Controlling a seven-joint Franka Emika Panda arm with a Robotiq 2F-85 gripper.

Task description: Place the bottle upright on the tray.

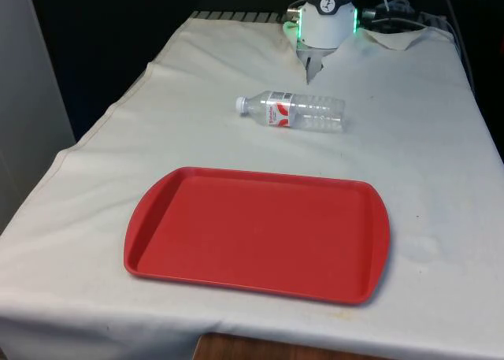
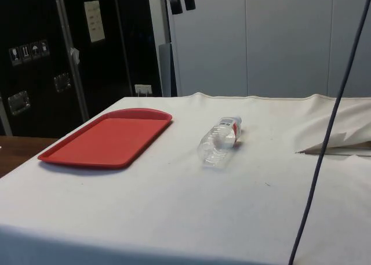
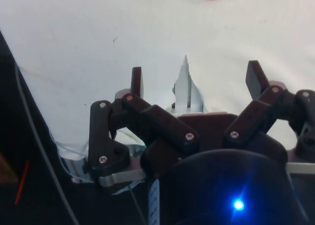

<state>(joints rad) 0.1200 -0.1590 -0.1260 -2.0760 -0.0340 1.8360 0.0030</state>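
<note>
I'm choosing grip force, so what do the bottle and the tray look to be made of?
The clear bottle with a white cap looks like thin transparent plastic: the cloth shows through its ribbed, glinting wall. The flat red tray looks like smooth moulded plastic with a soft sheen, a raised rim and rounded corners.

You've got the bottle (image 1: 291, 110) lying on its side on the table (image 1: 441, 163), cap toward the front view's left. The tray (image 1: 260, 234) sits nearer the camera, apart from it. The gripper (image 1: 313, 67) hangs just behind the bottle, at the far end.
</note>
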